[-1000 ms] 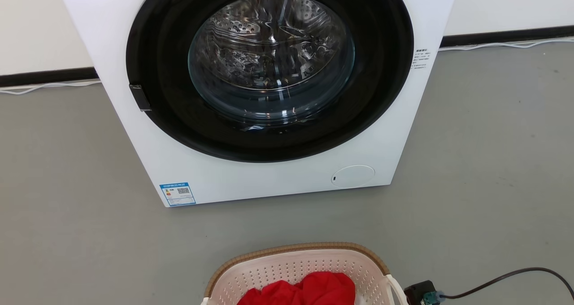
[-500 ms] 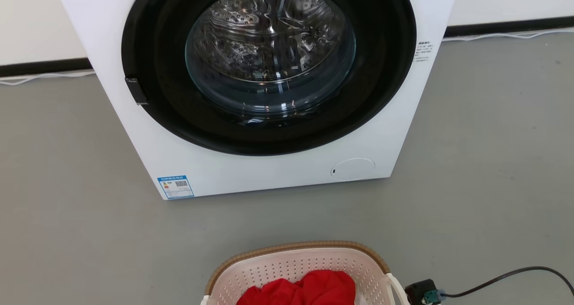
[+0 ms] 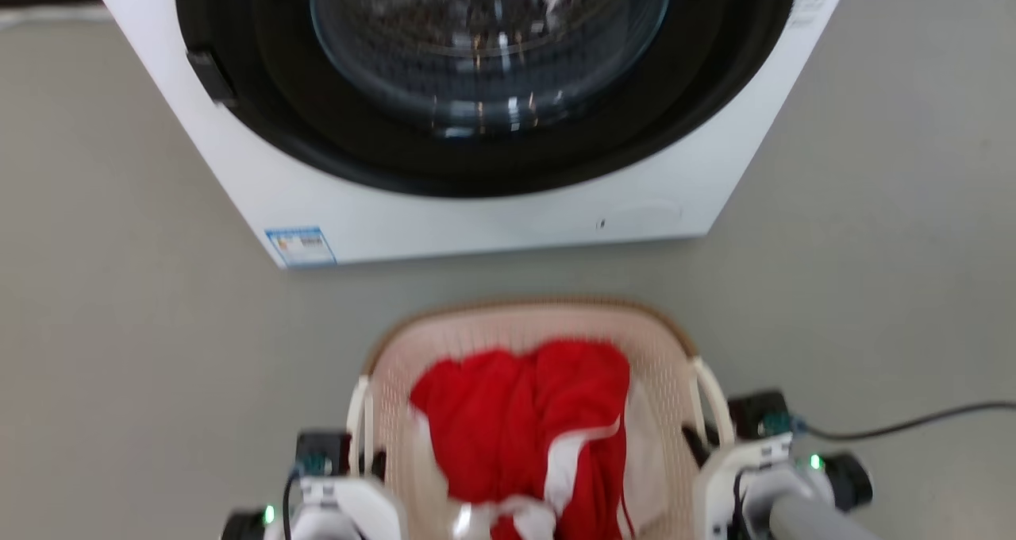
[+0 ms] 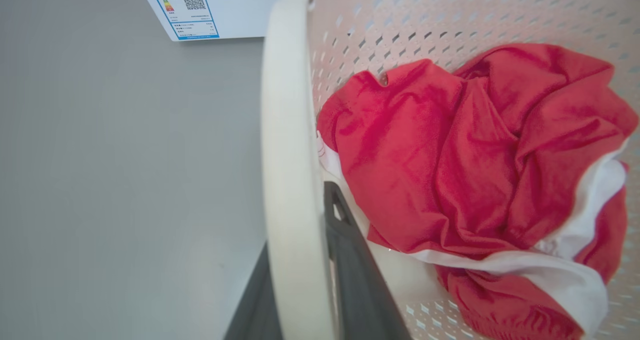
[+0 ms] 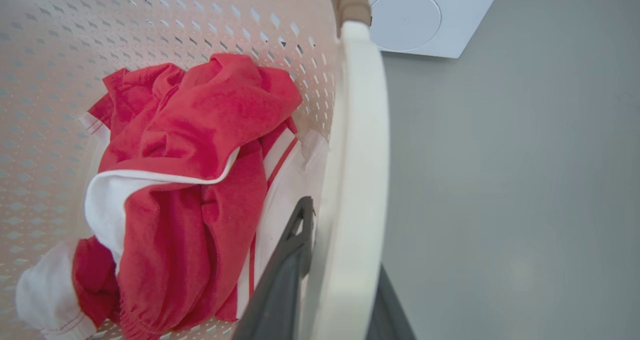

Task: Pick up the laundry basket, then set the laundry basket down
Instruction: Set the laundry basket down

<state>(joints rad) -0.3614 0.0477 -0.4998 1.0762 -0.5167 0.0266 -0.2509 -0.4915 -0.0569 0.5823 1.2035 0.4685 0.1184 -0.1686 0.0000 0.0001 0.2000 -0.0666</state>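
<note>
— What's on the left?

— Grey floor (image 3: 119, 325). Then comes the left gripper (image 4: 300, 230), its jaws clenched on the white left handle (image 4: 285, 130) of the laundry basket (image 3: 524, 322), with one dark finger inside the loop and one outside.

— And where is the basket itself?

— Near the robot, in the middle, between the two arms. I cannot tell whether its base touches the floor. A crumpled red garment (image 3: 516, 421) with white trim lies inside.

— What is beyond it?

— The white washer (image 3: 476, 214) stands on the far side, apart from the basket, with its round dark door facing this way. A blue label (image 3: 300, 246) sits at the lower left corner of its front.

— And on the right?

— The right handle (image 5: 360, 130) is grasped the same way. The jaws of the right gripper (image 5: 342, 245) are closed on it, one finger inside the basket and one outside. A dark cable (image 3: 913, 421) runs off to the right over the floor.
</note>
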